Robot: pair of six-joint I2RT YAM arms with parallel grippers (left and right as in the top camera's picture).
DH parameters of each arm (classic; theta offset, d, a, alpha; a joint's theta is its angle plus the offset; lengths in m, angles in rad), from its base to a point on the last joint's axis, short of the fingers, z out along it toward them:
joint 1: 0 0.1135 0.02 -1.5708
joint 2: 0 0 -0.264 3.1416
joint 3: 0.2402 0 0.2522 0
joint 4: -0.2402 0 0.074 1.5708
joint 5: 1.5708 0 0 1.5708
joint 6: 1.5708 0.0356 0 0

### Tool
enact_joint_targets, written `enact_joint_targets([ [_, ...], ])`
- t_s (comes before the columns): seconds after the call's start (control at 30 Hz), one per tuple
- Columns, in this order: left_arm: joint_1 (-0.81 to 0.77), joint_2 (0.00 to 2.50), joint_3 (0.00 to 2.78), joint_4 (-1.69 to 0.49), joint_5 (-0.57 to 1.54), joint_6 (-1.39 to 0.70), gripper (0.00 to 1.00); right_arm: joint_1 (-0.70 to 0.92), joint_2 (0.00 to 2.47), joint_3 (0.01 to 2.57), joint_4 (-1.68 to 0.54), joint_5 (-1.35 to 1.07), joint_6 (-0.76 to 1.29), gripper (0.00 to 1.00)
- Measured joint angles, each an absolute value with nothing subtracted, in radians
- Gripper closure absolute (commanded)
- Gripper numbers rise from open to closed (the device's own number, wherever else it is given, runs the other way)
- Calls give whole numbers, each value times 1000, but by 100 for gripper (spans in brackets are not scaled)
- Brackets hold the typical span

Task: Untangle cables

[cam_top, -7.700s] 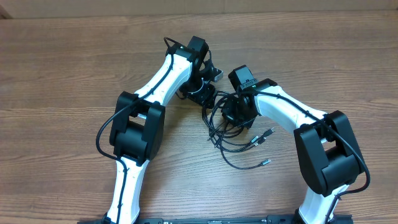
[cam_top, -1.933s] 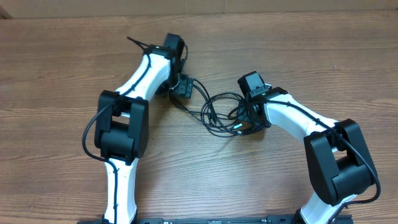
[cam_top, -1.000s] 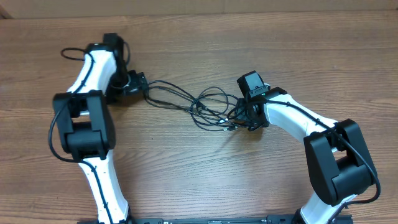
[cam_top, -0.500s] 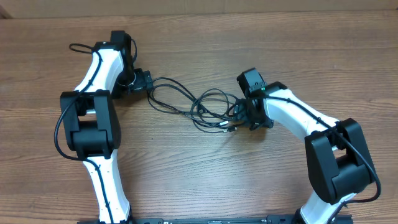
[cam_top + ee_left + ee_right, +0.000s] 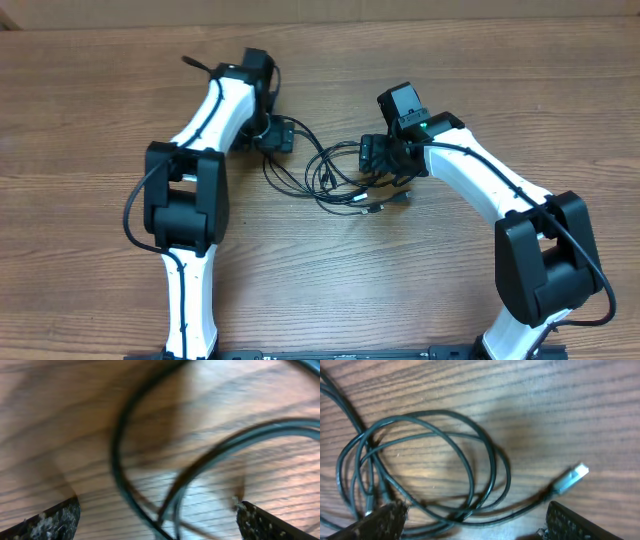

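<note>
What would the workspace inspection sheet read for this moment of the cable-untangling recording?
surface: wooden table, bare grain.
job's things: black cables in overlapping loops between the two hands, tangled; one silver plug tip lies on the wood.
clutter: nothing seen.
hands: left hand open, over blurred cable loops; right hand open, above the coil, gripping nothing.
cables: arm wires run along both arms.
surroundings: tan strip beyond the table's far edge.
</note>
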State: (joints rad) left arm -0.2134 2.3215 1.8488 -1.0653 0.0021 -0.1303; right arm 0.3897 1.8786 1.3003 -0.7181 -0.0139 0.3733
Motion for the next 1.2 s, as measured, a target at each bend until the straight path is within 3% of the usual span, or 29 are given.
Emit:
enact_joint_targets([
  [0.27,-225,2323,1849,-1056,-19,-127,0,396,1967,1273,-657,62,305,13],
  [0.5,-226,2324,1851,-1052,-59,-173,0,400,2008,1289,-656,115,291,20],
  [0.83,-162,2330,1866,-1169,-408,-397,0,400,2009,1291,-668,116,295,20],
  [0.97,-51,2330,1868,-1184,-345,-402,0,400,2009,1292,-670,116,299,20],
  [1.2,126,2341,1871,-1187,-3,-389,0,401,2012,1295,-671,119,313,20],
])
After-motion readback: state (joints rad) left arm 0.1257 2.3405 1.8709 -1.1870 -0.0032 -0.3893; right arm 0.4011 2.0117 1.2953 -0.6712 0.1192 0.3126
